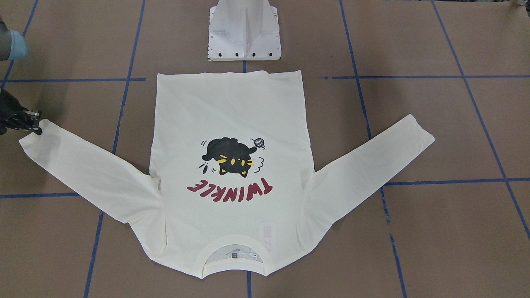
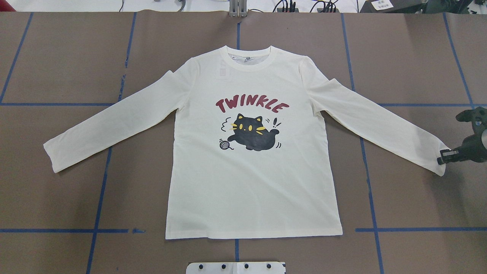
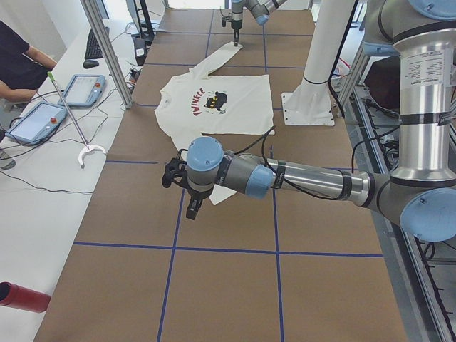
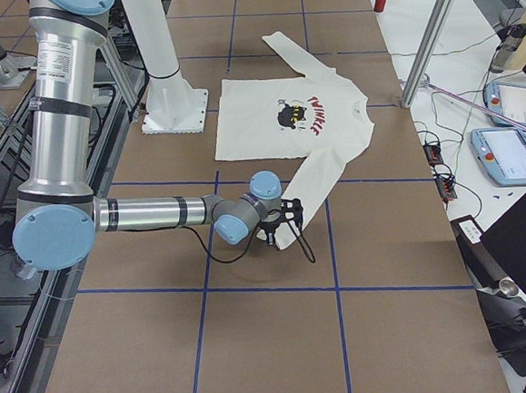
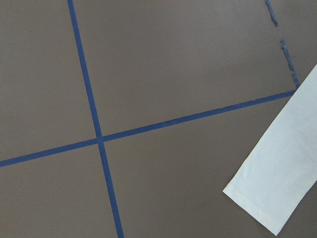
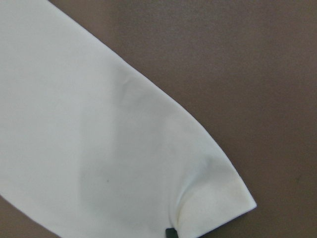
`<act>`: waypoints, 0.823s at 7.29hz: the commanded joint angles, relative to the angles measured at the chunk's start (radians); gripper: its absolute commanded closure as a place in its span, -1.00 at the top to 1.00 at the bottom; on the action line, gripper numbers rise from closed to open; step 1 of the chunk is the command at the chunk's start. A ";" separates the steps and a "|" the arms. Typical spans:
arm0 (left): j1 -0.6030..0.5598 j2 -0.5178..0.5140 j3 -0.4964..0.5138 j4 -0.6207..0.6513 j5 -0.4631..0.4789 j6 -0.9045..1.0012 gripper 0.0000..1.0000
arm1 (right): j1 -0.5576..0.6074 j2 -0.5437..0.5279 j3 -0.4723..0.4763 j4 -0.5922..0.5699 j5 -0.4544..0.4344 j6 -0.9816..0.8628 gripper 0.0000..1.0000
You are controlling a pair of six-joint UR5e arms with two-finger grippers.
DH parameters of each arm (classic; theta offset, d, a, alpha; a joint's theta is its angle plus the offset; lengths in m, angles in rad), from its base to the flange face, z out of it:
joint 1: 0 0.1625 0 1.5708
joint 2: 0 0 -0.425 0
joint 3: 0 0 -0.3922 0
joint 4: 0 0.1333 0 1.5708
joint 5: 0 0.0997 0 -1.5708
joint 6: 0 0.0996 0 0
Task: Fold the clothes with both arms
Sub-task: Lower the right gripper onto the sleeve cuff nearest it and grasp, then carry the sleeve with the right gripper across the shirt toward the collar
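The cream-white long-sleeved T-shirt (image 2: pixel 251 182) lies flat and face up on the brown table, sleeves spread, cat print and red "TWINKLE" showing, collar at the far side. My right gripper (image 2: pixel 443 157) is at the cuff of the sleeve on my right and is shut on its corner. It also shows in the front view (image 1: pixel 35 123), and the right wrist view shows the puckered cuff (image 6: pixel 213 198). My left gripper (image 3: pixel 192 209) hovers beyond the other sleeve's cuff (image 5: pixel 277 183). I cannot tell whether it is open or shut.
The white pedestal base (image 1: pixel 244 37) stands just behind the shirt's hem. Blue tape lines (image 2: pixel 102 182) cross the table. On the operators' side stand metal posts (image 3: pixel 107 50), teach pendants (image 3: pixel 82 89), a grabber stick (image 3: pixel 71 121) and a red bottle (image 3: pixel 21 297).
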 commanded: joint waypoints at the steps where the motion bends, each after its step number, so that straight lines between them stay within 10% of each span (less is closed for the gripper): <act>1: -0.002 0.001 -0.002 0.001 0.000 0.000 1.00 | 0.015 -0.005 0.068 0.000 0.002 0.003 -1.00; 6: -0.002 -0.002 -0.017 0.000 0.002 0.000 1.00 | 0.068 0.379 0.032 0.002 0.104 0.352 -1.00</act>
